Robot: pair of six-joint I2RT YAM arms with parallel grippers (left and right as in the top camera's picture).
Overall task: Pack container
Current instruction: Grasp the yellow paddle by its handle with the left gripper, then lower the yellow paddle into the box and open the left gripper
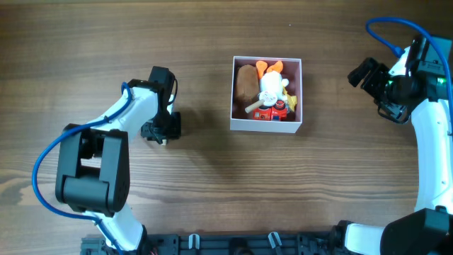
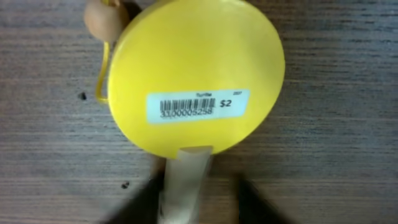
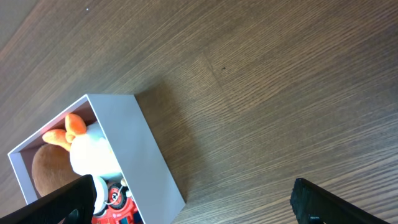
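The container (image 1: 266, 127) is a white-walled square box at the table's centre. It holds a brown plush (image 1: 246, 81), a white toy with orange parts (image 1: 269, 85) and a red car (image 1: 272, 112). My left gripper (image 1: 161, 131) is low over the table, left of the container. In the left wrist view its fingers (image 2: 205, 199) straddle the pale handle of a yellow paddle (image 2: 196, 68) with a barcode sticker; a gap shows beside the handle. The paddle is hidden in the overhead view. My right gripper (image 1: 364, 74) is open and empty, raised to the right of the container (image 3: 143, 149).
A wooden bead (image 2: 104, 18) on a yellow cord lies at the paddle's upper left edge. The table is wood grain. Both arm bases stand at the front edge.
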